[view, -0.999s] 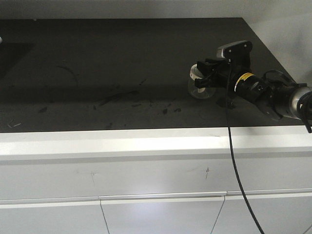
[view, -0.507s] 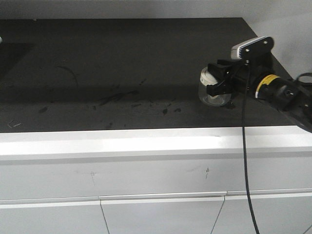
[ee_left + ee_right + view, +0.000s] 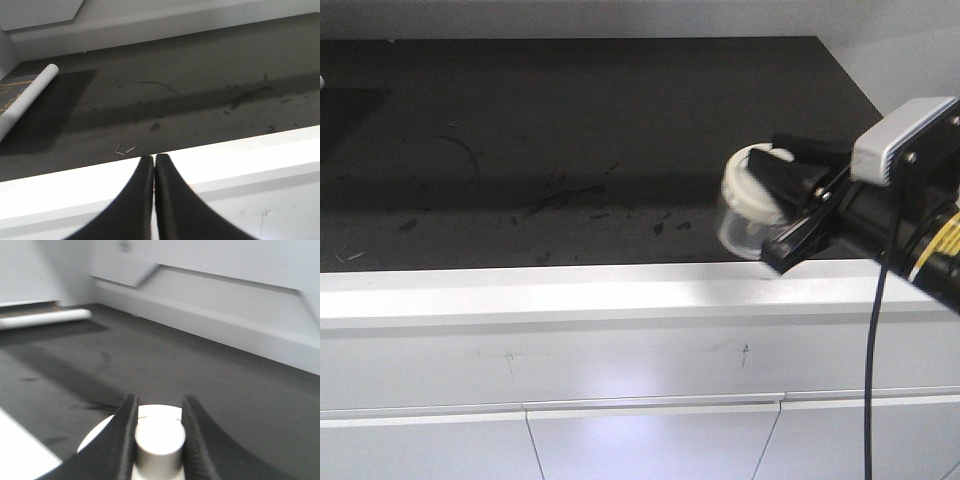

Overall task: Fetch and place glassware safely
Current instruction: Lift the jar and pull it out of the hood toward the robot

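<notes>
- On the right arm's black barrel sits a yellow label [image 3: 942, 243]; its print is too small to read.
- Right gripper [image 3: 772, 207] is drawn in narrow on the small clear glass jar [image 3: 738, 222]. In the right wrist view its black fingers [image 3: 125, 435] press against either side of the central knob [image 3: 160, 440] of the round cream-white lid [image 3: 747, 172].
- That jar, blurred, is over the front right of the dark matte countertop [image 3: 570, 120], close to its white front edge; whether it touches the surface cannot be told.
- Left gripper [image 3: 153, 159] has its black fingers pressed together with nothing between them, above the white edge.
- Only the wrist views show the white cylinder [image 3: 31, 95] lying at the counter's left end; only the front view shows the hanging black cable [image 3: 870, 380].
</notes>
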